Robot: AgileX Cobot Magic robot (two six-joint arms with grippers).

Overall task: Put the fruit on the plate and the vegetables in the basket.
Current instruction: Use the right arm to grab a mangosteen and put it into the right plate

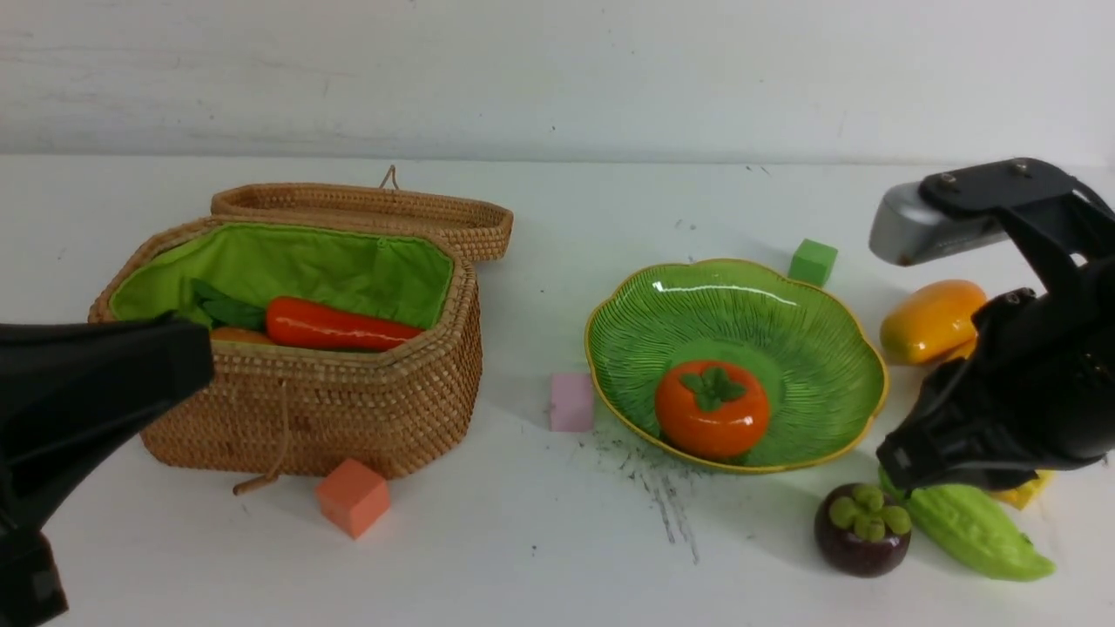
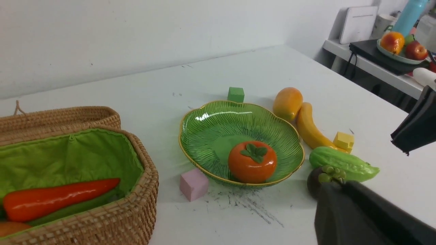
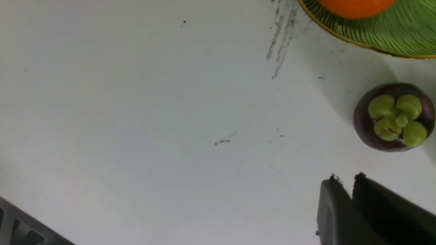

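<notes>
The orange persimmon (image 1: 712,409) lies on the green leaf plate (image 1: 740,300). Right of the plate, on the table, are the mango (image 1: 930,320), the banana (image 2: 311,126), the bumpy green gourd (image 1: 976,531) and the purple mangosteen (image 1: 862,531). The wicker basket (image 1: 348,401) holds the carrot (image 1: 340,326) and a sliver of the potato (image 1: 239,334). My right gripper (image 3: 345,178) hovers beside the mangosteen (image 3: 391,117), its jaws a narrow gap apart and empty. My left gripper (image 2: 335,187) is shut and empty, in front of the basket's left end.
Foam cubes lie about: green (image 1: 813,261) behind the plate, pink (image 1: 571,402) at its left rim, orange (image 1: 353,496) before the basket, yellow (image 2: 344,140) by the banana. The basket's lid (image 1: 366,209) lies open behind it. A side bench with other objects (image 2: 398,51) stands beyond the table.
</notes>
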